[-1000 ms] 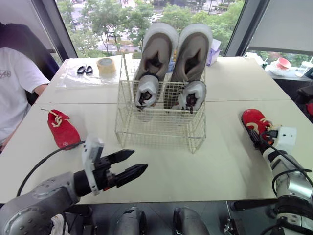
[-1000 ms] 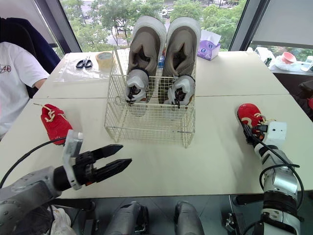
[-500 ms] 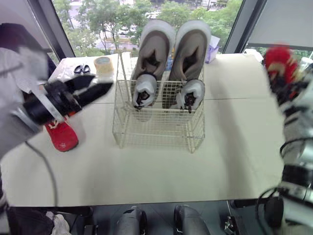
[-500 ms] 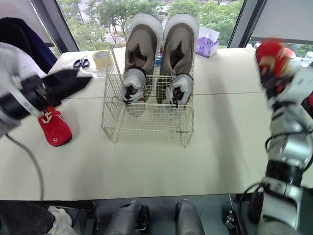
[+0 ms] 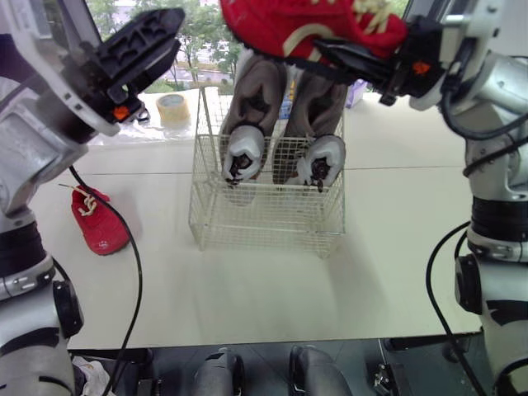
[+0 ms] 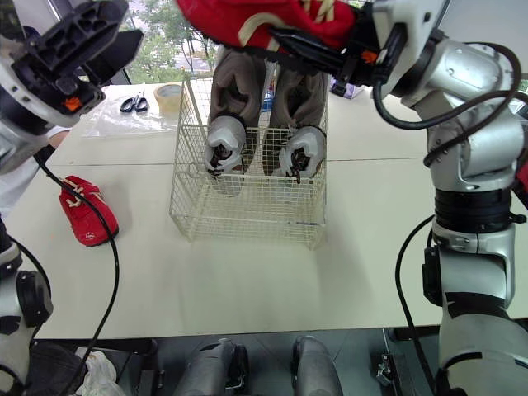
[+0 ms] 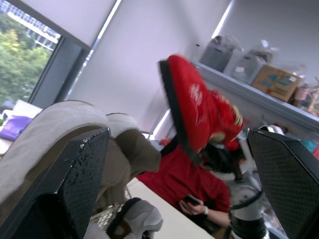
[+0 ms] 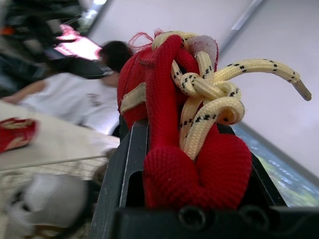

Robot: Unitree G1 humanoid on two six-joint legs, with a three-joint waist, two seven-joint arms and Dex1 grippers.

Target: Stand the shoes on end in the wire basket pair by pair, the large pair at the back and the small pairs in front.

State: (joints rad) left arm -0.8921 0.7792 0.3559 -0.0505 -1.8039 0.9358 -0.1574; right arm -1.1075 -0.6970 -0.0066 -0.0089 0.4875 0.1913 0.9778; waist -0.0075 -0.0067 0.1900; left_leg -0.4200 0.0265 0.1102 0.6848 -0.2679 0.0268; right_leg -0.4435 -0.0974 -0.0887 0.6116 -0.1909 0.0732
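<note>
The wire basket (image 5: 266,216) stands mid-table. A large grey-brown pair (image 5: 256,87) stands on end at its back, with a small grey pair (image 5: 246,148) on end in front of it. My right gripper (image 5: 330,54) is shut on a red shoe (image 5: 305,23) with cream laces (image 8: 209,94), held high above the basket's back. A second red shoe (image 5: 96,228) lies on the table to the left of the basket. My left gripper (image 5: 161,37) is raised high at the left, open, its fingers (image 7: 75,184) wide apart with nothing between them.
A tape roll (image 5: 174,109) and scissors (image 6: 132,104) lie at the back left of the table. A person in a white shirt (image 8: 75,104) sits at the table's left side. Bare tabletop (image 5: 264,289) stretches in front of the basket.
My right gripper has lifted the red shoe off the table's right side to high above the basket. My left arm rose from low at the front to high at the left.
</note>
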